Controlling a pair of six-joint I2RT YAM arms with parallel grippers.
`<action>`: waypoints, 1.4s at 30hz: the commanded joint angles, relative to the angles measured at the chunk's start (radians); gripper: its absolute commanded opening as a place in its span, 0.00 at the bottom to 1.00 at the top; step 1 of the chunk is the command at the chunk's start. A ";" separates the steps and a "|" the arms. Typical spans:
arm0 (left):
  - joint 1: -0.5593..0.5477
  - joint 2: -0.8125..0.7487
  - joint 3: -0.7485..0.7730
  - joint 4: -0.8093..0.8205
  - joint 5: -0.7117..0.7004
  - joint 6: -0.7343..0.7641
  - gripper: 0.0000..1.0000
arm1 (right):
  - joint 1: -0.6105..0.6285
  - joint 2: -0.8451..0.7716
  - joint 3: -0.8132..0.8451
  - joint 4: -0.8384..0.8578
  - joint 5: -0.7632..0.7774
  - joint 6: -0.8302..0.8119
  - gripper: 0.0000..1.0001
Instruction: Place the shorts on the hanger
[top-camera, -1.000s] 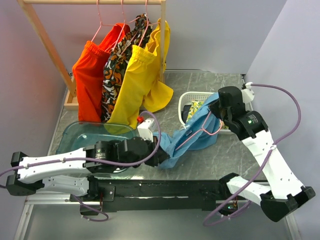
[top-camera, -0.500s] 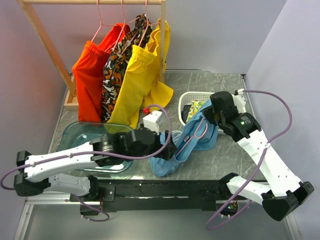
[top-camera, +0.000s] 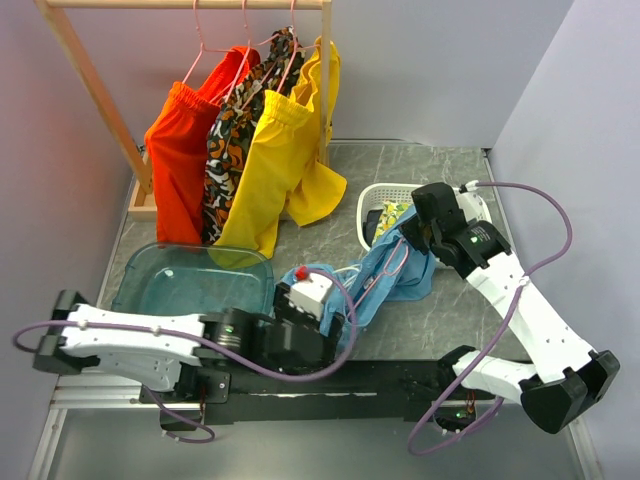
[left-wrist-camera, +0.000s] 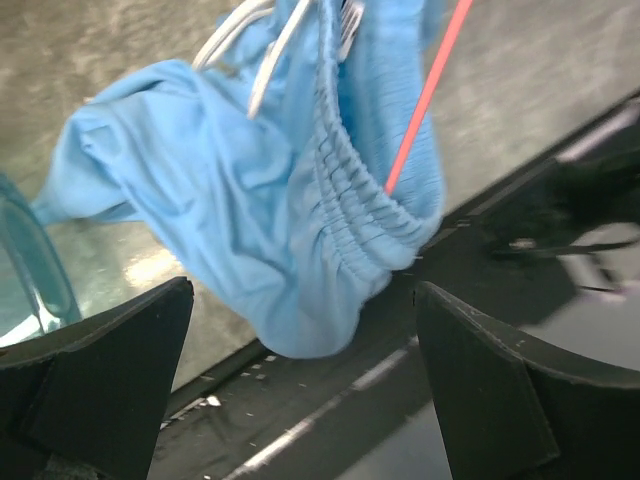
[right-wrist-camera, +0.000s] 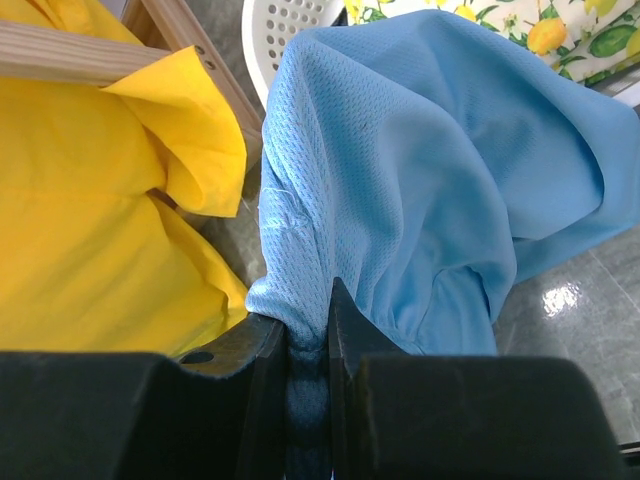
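Observation:
The light blue shorts (top-camera: 385, 278) hang in a bunch between the two arms, their lower end trailing on the table. My right gripper (right-wrist-camera: 309, 335) is shut on a fold of their mesh fabric (right-wrist-camera: 420, 150), lifted beside the white basket. The pink hanger (top-camera: 392, 262) is threaded through the shorts; the left wrist view shows one thin pink wire (left-wrist-camera: 425, 95) crossing the elastic waistband (left-wrist-camera: 350, 190), with the white drawstring (left-wrist-camera: 265, 55) above. My left gripper (left-wrist-camera: 300, 400) stands wide open just short of the shorts' lowest fold, nothing between its fingers (left-wrist-camera: 100, 370), over the black rail at the table's near edge.
A wooden rack (top-camera: 95, 90) at the back left carries orange (top-camera: 180, 140), patterned (top-camera: 235, 135) and yellow (top-camera: 280, 150) garments on pink hangers. A teal tub (top-camera: 190, 280) sits in front of it. The white basket (top-camera: 385, 195) holds a lemon-print cloth (right-wrist-camera: 560, 30).
My left gripper has opened, let go of the shorts and drawn back toward the near edge. The right gripper has shifted slightly left, still holding them.

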 joint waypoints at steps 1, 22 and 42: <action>-0.055 0.087 0.069 -0.037 -0.160 -0.012 0.96 | -0.007 0.004 0.013 0.010 -0.001 0.031 0.00; -0.005 0.229 -0.042 0.405 -0.117 0.274 0.65 | -0.031 0.007 0.028 0.004 -0.050 0.017 0.00; 0.020 0.219 -0.118 0.456 -0.051 0.365 0.74 | -0.059 0.004 0.022 0.013 -0.085 -0.001 0.00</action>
